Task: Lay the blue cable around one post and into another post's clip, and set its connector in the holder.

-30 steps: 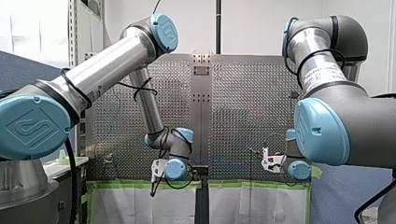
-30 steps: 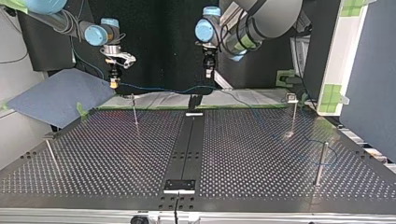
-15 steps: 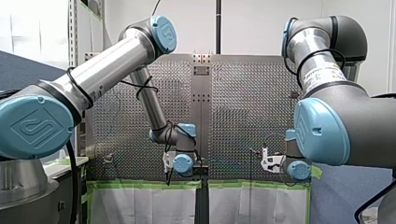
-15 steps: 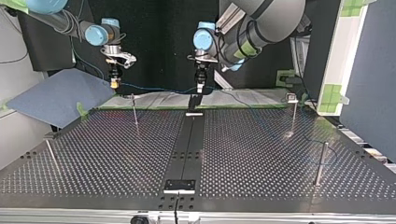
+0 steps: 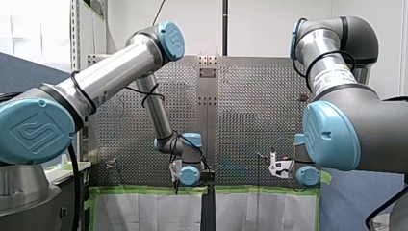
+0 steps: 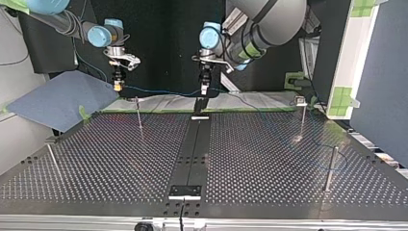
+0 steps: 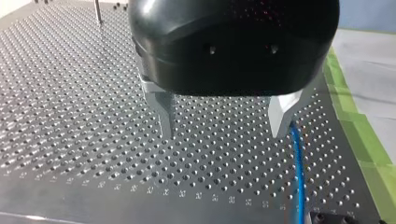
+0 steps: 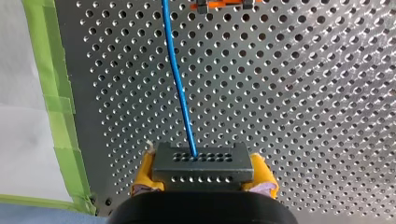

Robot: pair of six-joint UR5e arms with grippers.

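While the right tool (image 8: 201, 173) clamps the dark, perforated connector (image 8: 201, 161) between its yellow pads (image 8: 144, 175) beside the green tape (image 8: 53, 93) at the desk (image 8: 303, 116) edge, the left tool (image 7: 223, 133) hangs over the perforated plate, its two metal fingers (image 7: 164, 112) spread wide with nothing between them. The blue cable (image 7: 297, 172) passes just outside one of those fingers rather than through the gap; whether it touches the metal cannot be told. In the top view the right tool sits at about ten o'clock and the left tool at twelve. The cable's long axis between them runs roughly nine-to-three, from the connector toward the left tool, before trailing off across the desk toward four o'clock. Directly beneath the left tool a small black fixture (image 6: 200, 105) stands at the end of the centre strip; it may be the holder, though that is not certain. Farther out, a clip-topped post (image 6: 302, 118) stands at three o'clock, a plain post (image 6: 330, 168) at four and a thin post (image 6: 139, 115) at nine. The cable runs close by the plain post, but whether it wraps it cannot be made out. With the connector end held, the left arm is judged nearer the free run of cable. Its next move likely calls for a short sideways shift so the open fingers straddle the line, across its axis, before closing.
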